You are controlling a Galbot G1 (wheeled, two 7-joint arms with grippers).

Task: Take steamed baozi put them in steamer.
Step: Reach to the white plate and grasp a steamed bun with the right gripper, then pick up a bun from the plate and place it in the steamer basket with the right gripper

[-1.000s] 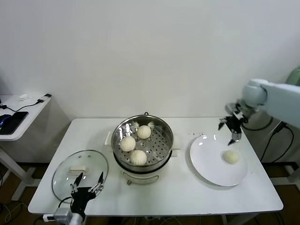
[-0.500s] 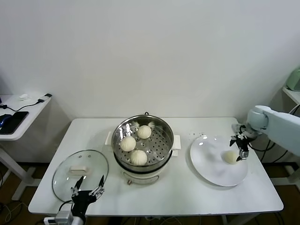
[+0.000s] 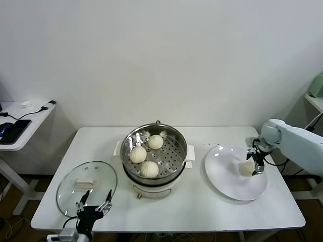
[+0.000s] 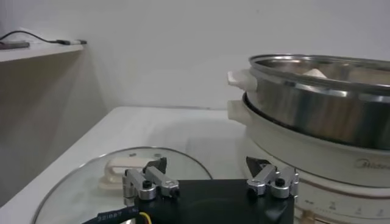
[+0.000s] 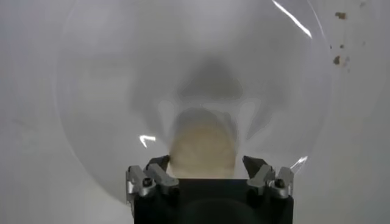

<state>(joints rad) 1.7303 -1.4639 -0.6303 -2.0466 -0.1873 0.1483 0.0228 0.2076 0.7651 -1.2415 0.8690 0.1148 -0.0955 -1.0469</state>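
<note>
Steamer (image 3: 154,157) stands between plate (image 3: 227,176) and lid (image 3: 86,185)

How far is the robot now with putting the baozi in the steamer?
Done: three baozi lie in the steamer. In hand: the right hand is down at the last baozi on the white plate, fingers on both sides, not lifted yet. Left: carry it over. The left hand waits near the glass lid.

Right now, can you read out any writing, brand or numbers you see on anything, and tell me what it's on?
Faint grey brand mark on the steamer's cream base: "Midea".
Steamed buns, plate, glass lid, table: no writing visible.
</note>
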